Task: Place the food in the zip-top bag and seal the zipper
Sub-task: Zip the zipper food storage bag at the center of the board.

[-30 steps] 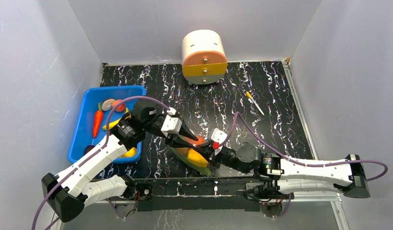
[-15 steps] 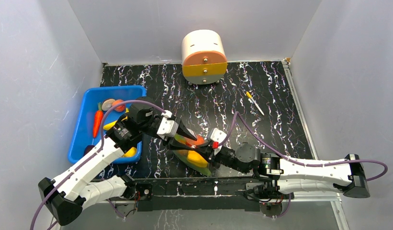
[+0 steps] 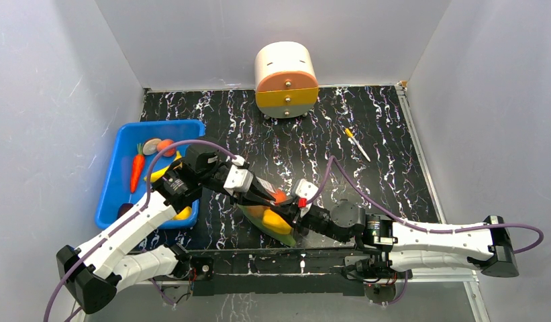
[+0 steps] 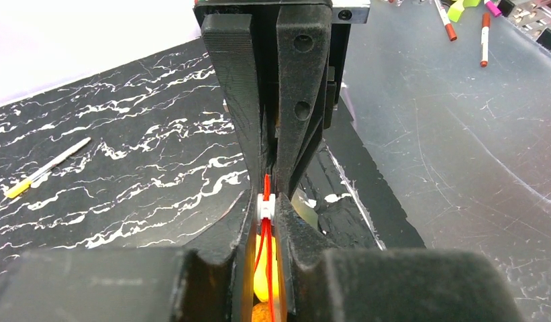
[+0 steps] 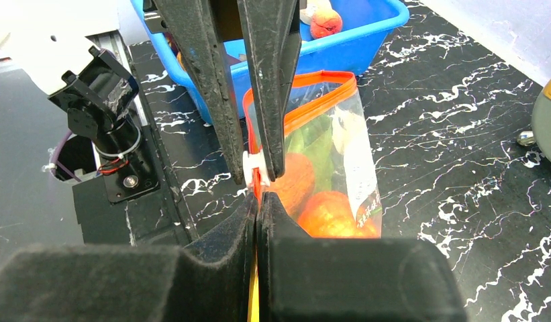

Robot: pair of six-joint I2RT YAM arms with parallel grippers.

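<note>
My left claw (image 4: 266, 201) is pressed together on the thin red-orange zipper strip (image 5: 319, 100) of the clear crinkly zip-top bag (image 5: 339, 134). Its two black fingers pinch the strip right at the small white slider tab (image 4: 264, 206). My right claw (image 5: 258, 198) meets it head-on from the other side. Its fingers are clamped flat on the same red-orange strip, with no gap between them, and the tips of my two claws almost touch.

The bag lies on the black white-veined tabletop (image 3: 366, 181), just beside the blue plastic bin (image 3: 118, 178), on the side of the bin that faces the middle of the table and level with the bin's near end. Beyond my claws, toward the bin, the strip bows apart into a loop, so the mouth stands open there.

Inside the bag I can see round orange toy pieces (image 5: 326, 211), a leafy green toy (image 5: 313, 144) and a yellow piece (image 3: 276, 221). They sit against the clear wall beside its white label (image 5: 360, 168).

More toy food lies in the bin itself, including an orange carrot (image 3: 136, 171) and a reddish round piece (image 5: 325, 23).

Well away from the bin, at the far edge of the table, stands a cream and orange round drawer unit (image 3: 286, 70). A thin white pen with a yellow tip (image 3: 357, 143) lies farther from the bin than the bag does.
</note>
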